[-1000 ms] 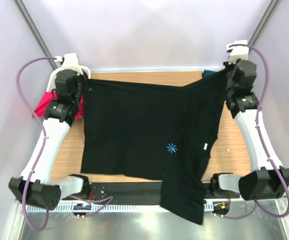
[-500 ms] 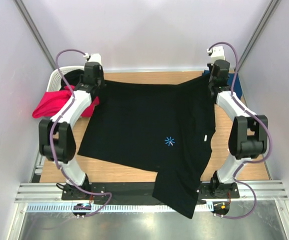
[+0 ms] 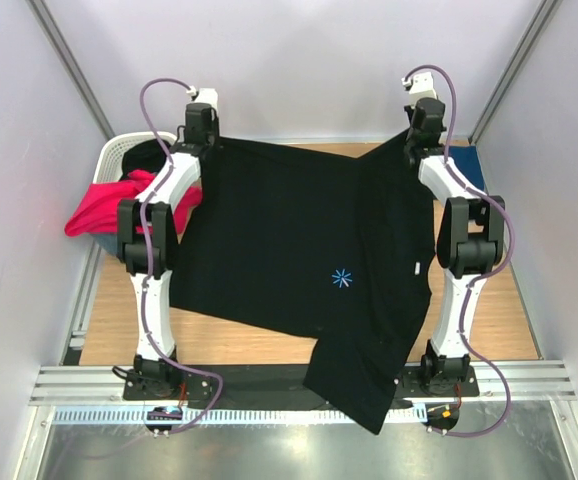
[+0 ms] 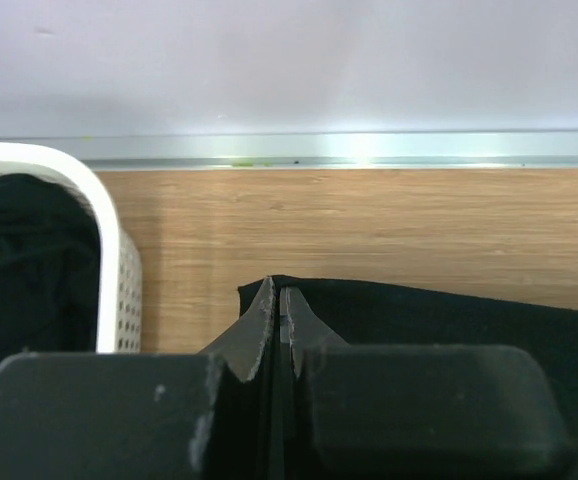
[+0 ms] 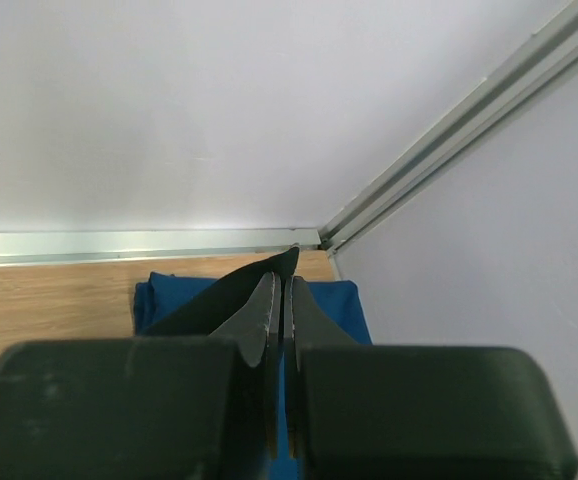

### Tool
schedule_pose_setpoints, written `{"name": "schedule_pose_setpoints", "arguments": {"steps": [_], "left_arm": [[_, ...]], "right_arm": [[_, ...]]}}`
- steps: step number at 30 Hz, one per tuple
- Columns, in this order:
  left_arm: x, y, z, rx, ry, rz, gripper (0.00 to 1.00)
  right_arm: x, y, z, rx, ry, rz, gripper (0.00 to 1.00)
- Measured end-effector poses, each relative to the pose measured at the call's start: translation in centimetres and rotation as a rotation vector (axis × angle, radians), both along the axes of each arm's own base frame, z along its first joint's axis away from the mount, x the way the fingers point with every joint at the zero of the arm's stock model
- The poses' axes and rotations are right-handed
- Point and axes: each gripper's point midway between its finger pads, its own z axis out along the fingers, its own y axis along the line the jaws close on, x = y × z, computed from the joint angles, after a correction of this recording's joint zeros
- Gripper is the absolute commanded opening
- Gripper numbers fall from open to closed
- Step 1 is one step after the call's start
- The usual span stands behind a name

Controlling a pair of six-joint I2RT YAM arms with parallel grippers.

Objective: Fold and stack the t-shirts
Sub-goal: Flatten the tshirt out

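Two spots on the black t-shirt (image 3: 289, 240) pinched tight by my left hand (image 4: 279, 305) and right hand (image 5: 281, 290), along the desk's (image 3: 494, 300) far edge. Spreading step; next I'd lay it flat.

Pale lilac walls (image 3: 309, 60) enclose a wooden table (image 3: 109, 335) (light, fine-grained); grey metal struts (image 3: 64, 65) slant at 11 and 1 o'clock, an aluminium rail (image 3: 79, 385) spans 6 o'clock. Soft, even light.
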Motion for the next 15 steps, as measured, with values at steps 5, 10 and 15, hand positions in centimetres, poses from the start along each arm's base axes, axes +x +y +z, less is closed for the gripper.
{"name": "schedule_pose_setpoints", "arguments": {"steps": [5, 10, 15], "left_arm": [[1.3, 0.8, -2.7, -0.03, 0.037, -0.038, 0.0], [1.7, 1.6, -4.1, -0.056, 0.06, -0.068, 0.0], [1.7, 1.4, -4.2, -0.082, 0.066, -0.129, 0.0]], "right_arm": [[1.1, 0.2, -1.6, -0.002, 0.027, 0.009, 0.01], [1.0, 0.3, -2.1, -0.001, 0.044, 0.016, 0.01], [-0.4, 0.4, -2.8, -0.004, 0.076, 0.028, 0.01]]}}
